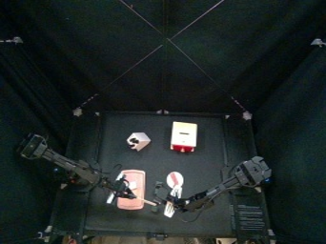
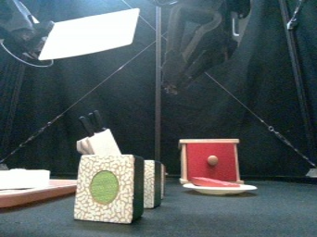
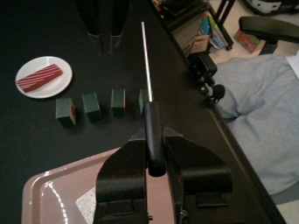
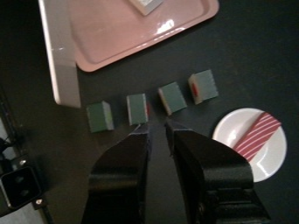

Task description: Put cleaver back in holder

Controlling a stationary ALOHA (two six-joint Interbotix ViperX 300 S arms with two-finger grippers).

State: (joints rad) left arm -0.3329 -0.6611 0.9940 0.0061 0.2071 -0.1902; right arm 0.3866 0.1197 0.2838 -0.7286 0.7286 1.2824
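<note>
Cleaver (image 3: pixel 145 87) edge-on in left jaws, above pink board (image 3: pixel 70 188), holder (image 1: pixel 139 141) apart

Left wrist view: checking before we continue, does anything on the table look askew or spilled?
Nothing spilled or damaged. The small blocks stand in an even row by the dish. Only the cleaver is out of place: edge-on in the left end effector, over the pink board.
</note>
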